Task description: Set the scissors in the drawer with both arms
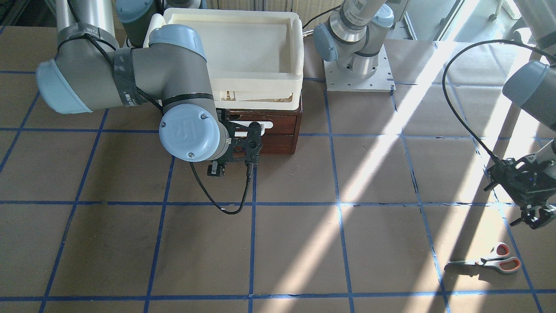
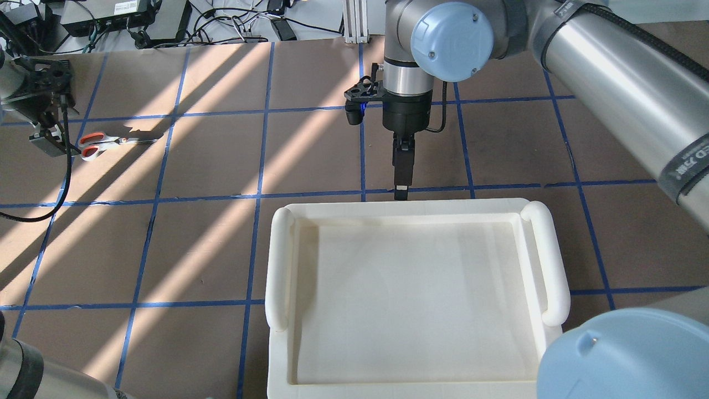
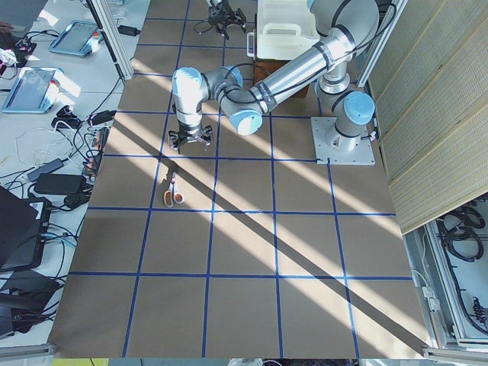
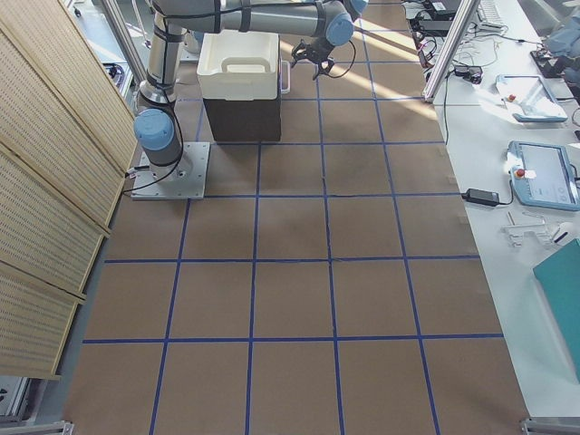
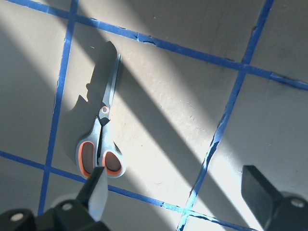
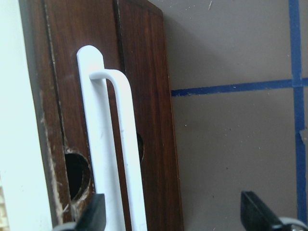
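The scissors (image 1: 491, 262) lie flat on the table, also in the overhead view (image 2: 99, 143) and left wrist view (image 5: 102, 139), grey handles lined orange. My left gripper (image 1: 532, 217) hovers open and empty just past the handle loops; one of its fingertips (image 5: 98, 192) shows beside them. The drawer (image 1: 278, 130) is dark wood with a white bar handle (image 6: 108, 144) and looks shut. My right gripper (image 2: 401, 188) is open in front of the drawer. The handle lies between its jaws, close to one fingertip (image 6: 91, 216).
A cream plastic tray (image 2: 410, 208) sits on top of the wooden cabinet and hides the drawer from above. The left arm's base plate (image 1: 358, 78) stands beside it. A black cable (image 1: 226, 204) hangs from the right wrist. Blue tape lines grid the brown table.
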